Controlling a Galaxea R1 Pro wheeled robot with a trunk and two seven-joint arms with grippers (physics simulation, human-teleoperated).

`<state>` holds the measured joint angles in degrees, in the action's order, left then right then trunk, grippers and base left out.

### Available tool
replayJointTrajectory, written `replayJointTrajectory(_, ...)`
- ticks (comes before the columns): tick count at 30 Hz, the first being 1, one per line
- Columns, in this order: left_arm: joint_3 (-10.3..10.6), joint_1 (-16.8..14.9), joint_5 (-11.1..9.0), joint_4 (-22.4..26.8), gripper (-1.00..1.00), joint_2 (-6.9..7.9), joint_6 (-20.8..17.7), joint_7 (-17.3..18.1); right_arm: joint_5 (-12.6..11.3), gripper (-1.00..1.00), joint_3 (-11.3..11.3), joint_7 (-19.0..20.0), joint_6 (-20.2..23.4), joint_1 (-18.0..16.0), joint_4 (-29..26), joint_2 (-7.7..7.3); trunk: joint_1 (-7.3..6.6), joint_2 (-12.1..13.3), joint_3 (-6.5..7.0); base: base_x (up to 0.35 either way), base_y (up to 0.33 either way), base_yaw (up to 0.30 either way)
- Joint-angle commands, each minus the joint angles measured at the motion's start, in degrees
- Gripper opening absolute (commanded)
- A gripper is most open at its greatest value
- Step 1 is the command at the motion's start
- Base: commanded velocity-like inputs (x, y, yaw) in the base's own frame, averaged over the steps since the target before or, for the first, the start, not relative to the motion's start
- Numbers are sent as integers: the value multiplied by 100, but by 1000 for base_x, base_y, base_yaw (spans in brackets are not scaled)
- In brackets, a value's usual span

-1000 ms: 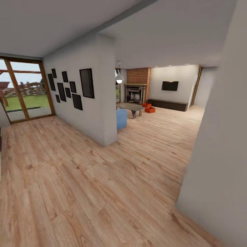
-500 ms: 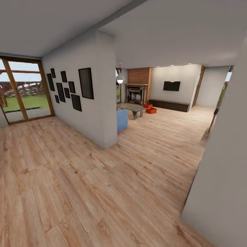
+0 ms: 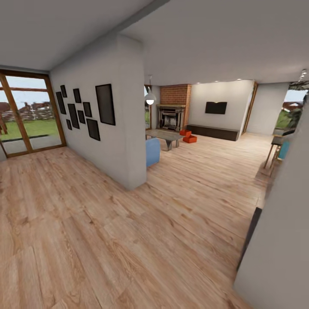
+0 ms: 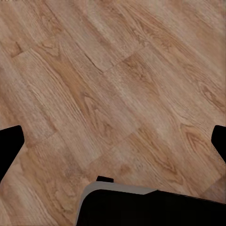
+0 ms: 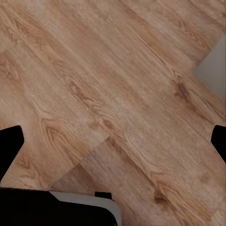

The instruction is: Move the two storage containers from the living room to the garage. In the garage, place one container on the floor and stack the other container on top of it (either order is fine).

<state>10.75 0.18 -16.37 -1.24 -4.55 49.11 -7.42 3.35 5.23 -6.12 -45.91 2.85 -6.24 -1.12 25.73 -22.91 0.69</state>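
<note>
Head view, your two storage containers (image 3: pixel 187 137) far off by the fireplace (image 3: pixel 170 117), plank flooring (image 3: pixel 128 231) ahead, left gripper (image 4: pixel 113 141) and right gripper (image 5: pixel 113 141) spread wide, holding nothing.

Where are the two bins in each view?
Head: the bins sit far off, mid-picture, on the plank floor in front of the fireplace.
Left wrist: looks down on plank floor past the open left gripper.
Right wrist: plank floor past the open right gripper, with a grey wall corner.
Shared landmark: the plank floor.
</note>
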Motion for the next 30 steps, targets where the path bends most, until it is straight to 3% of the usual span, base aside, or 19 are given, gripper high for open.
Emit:
replayJointTrajectory(1, 50, 0, -16, -8, 100, -2, 19, -40, 34, 100, 39, -68, 4, 5, -9, -3, 5, -1, 2, 325, 0, 0)
replayJointTrajectory(30, 50, 0, -15, 1, 100, -2, 2, -40, 22, 100, 39, -56, 12, 5, -9, -3, 5, -1, 2, 325, 8, -13)
